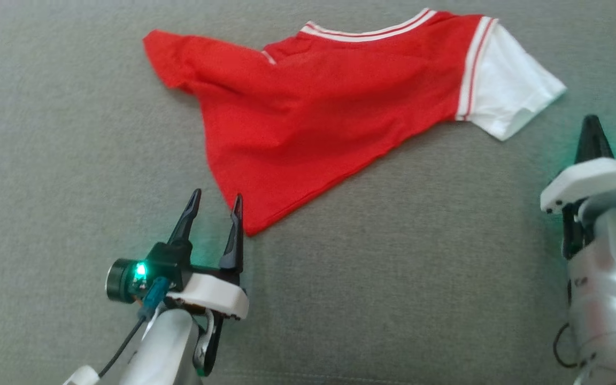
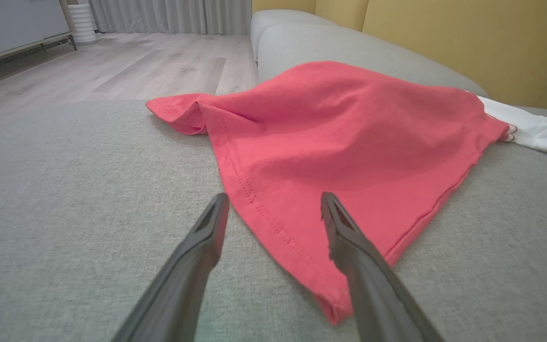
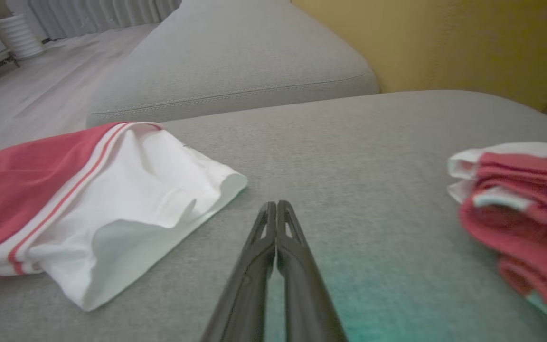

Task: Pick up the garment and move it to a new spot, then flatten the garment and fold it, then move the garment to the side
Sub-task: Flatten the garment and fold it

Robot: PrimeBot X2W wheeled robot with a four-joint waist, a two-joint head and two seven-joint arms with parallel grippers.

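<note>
Gaping at garment (image 1: 329, 112) corner, left gripper (image 1: 217, 195) jaws; right gripper (image 3: 277, 205) jaws clenched, empty.

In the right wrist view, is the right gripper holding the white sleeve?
No, the right gripper is shut on nothing over bare cushion, with the white sleeve lying apart to its side.

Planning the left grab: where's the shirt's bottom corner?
Head view, lower left: the red shirt's hem corner lies on the grey cushion, just beside the open left gripper.
</note>
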